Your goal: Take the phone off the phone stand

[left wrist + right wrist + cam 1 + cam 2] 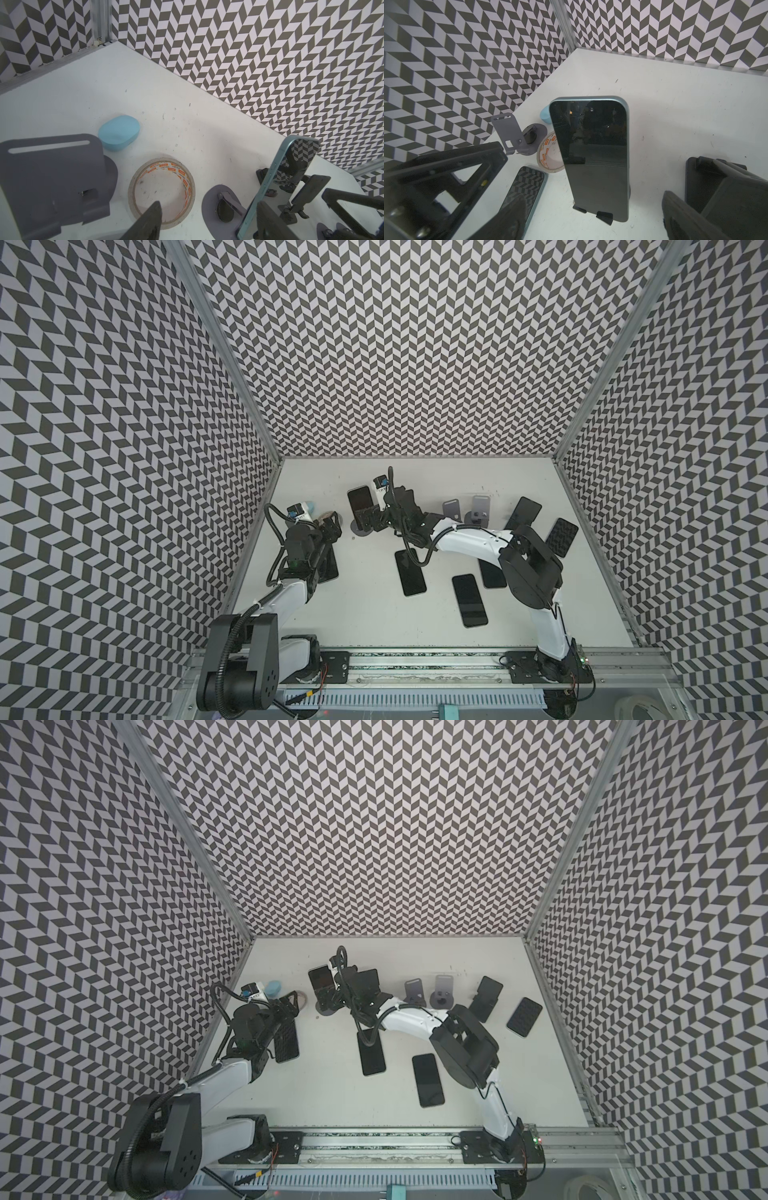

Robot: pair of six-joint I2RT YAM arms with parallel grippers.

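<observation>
Phone [593, 158] sits in the stand [220, 199], upright with a slight lean back. Its bottom edge is caught in the stand's two dark lips and its dark screen faces the right wrist camera; not lifted out yet. Right gripper [368, 521] is at the stand and released: jaws wide, one finger [679, 214] on each side of the phone's lower half, visible gap both sides, no contact. Left gripper [329, 527] hangs just beside the stand on the left-arm side, also released, nothing between its fingers [152, 218]. Its wrist view shows the phone edge-on, light blue frame, with the stand's gray disc base below. Tape roll [188, 182] lies flat just beside the stand on that same side. Spare stand [52, 172], gray and empty, is past the roll from the stand. Blue case [119, 133] is beyond the roll too, nearer the back wall. Second phone [523, 193] lies flat on the counter [353, 614] near the stand, front-left of it, partly under the left arm in both top views. Third phone [410, 572] and fourth phone [469, 600] lie flat in front of the stand, toward the rail. Right of the stand are two empty gray stands [480, 506]. Well apart from the stand beyond them is a fifth phone [523, 512] that looks propped up; can't tell on what.
</observation>
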